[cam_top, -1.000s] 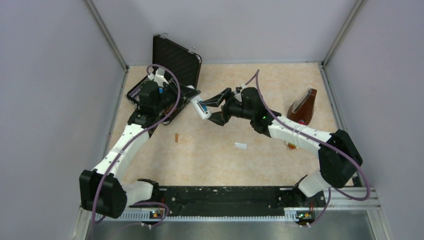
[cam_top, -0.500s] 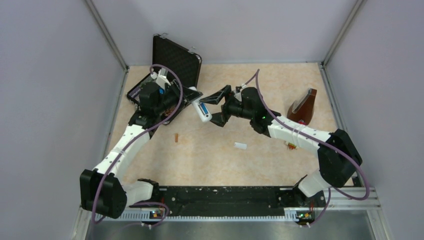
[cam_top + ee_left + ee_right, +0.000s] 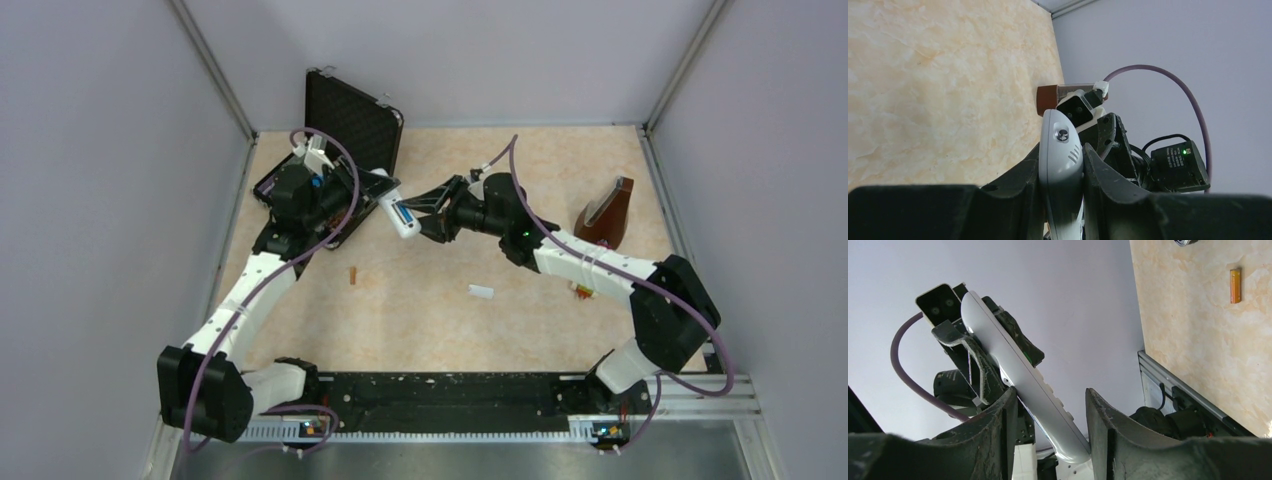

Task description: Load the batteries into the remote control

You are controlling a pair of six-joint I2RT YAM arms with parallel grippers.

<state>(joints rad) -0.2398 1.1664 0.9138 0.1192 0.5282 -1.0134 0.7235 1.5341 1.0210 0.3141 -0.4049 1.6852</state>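
The left gripper (image 3: 1061, 150) pinches the slim white-grey remote control (image 3: 402, 217) aloft. The right gripper (image 3: 1050, 392) has its jaws spread around the remote's free end. The small orange-brown cylindrical battery (image 3: 353, 275) lies on the beige table (image 3: 450, 335).

Overhead view, wrist close-ups share remote control (image 3: 1060, 165)
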